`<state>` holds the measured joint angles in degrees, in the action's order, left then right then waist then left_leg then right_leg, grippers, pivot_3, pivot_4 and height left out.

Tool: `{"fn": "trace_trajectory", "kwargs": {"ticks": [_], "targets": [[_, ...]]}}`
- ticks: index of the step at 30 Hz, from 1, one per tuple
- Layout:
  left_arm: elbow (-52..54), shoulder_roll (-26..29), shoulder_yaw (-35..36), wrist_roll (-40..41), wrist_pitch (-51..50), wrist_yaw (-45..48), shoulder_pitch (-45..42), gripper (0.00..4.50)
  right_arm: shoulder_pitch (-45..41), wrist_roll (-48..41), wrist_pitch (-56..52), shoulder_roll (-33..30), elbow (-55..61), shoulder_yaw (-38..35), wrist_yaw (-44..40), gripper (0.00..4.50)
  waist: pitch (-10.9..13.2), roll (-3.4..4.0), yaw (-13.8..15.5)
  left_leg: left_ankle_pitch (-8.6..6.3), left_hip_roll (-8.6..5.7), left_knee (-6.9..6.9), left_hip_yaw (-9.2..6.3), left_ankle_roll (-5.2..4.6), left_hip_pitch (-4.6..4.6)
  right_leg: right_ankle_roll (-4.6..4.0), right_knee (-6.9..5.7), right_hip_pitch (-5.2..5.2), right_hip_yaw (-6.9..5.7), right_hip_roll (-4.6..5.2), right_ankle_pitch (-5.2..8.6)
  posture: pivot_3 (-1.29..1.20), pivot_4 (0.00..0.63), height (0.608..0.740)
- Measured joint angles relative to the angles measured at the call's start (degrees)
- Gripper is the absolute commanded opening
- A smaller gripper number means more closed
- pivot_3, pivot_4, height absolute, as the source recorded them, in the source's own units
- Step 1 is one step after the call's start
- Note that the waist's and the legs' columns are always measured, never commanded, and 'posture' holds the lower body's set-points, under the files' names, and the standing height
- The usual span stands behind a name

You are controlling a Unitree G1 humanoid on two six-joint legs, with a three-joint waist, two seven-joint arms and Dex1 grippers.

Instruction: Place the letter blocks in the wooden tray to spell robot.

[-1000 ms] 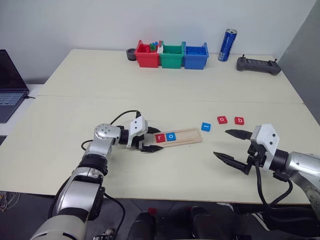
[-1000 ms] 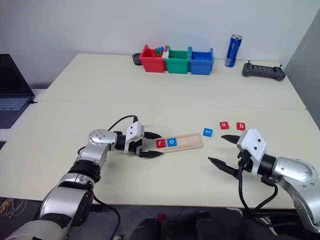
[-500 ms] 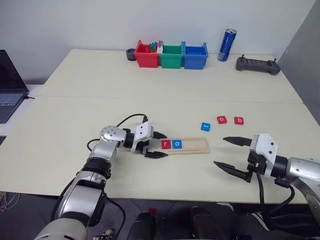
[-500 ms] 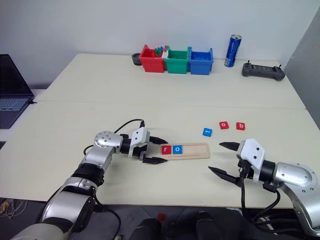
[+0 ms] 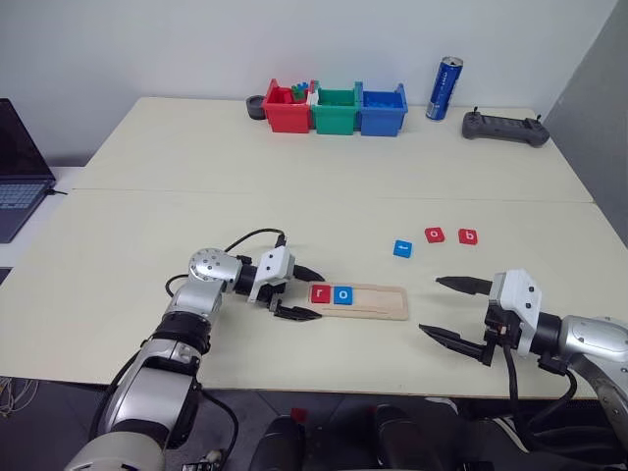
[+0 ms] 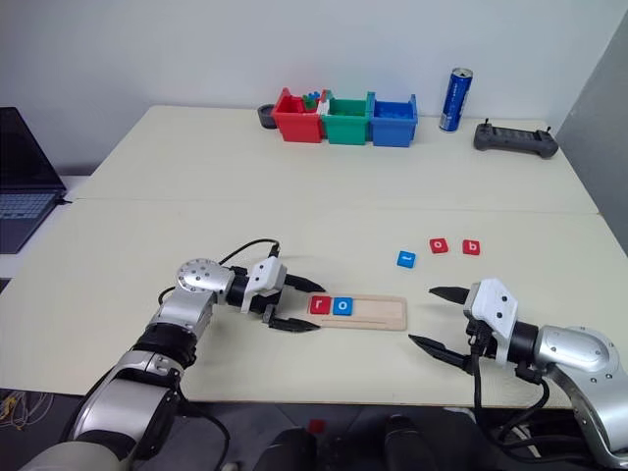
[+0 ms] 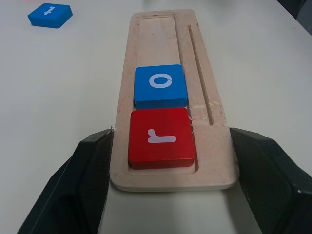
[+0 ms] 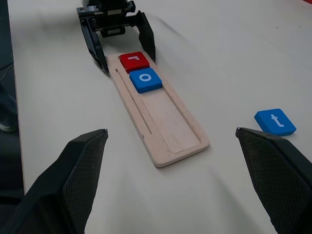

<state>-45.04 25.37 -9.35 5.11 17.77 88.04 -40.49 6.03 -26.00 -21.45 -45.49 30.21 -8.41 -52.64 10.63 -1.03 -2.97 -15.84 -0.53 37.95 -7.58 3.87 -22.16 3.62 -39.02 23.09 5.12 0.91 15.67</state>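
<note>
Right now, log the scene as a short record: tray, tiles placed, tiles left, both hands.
tray: wooden tray lies flat on the table
tiles placed: red r and blue o, side by side at the tray's left end
tiles left: blue t, red o, red b, on the table beyond the tray
left hand: fingers straddle the tray's left end
right hand: open, right of the tray, holding nothing

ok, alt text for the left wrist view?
A pale wooden tray runs away from the camera, holding a red r block nearest and a blue o block behind it. The left gripper straddles the tray's near end. A blue t block lies on the table.
</note>
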Motion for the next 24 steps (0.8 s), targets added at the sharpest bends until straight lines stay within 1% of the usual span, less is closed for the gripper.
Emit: {"fn": "trace_trajectory", "kwargs": {"ticks": [6,24], "targets": [[-2.2,0.0,0.0,0.0,1.9,0.0,-0.3,3.39,-0.5,-0.7,-0.2,-0.6,0.1,-1.6,-0.4,4.5,0.0,0.0,0.0,0.0,0.01,0.0,0.0,0.0,0.01,0.0,-0.01,0.0,0.0,0.0,0.0,0.0,0.15,0.74],[-4.0,-0.4,0.0,-0.2,3.8,-1.4,-0.9,3.39,-0.6,-1.8,-0.4,-0.6,0.9,-1.5,-0.8,4.5,0.0,0.0,0.0,0.0,0.0,0.0,0.0,0.0,0.01,0.0,-0.01,-0.01,0.0,0.0,0.0,0.0,0.15,0.74]]}}
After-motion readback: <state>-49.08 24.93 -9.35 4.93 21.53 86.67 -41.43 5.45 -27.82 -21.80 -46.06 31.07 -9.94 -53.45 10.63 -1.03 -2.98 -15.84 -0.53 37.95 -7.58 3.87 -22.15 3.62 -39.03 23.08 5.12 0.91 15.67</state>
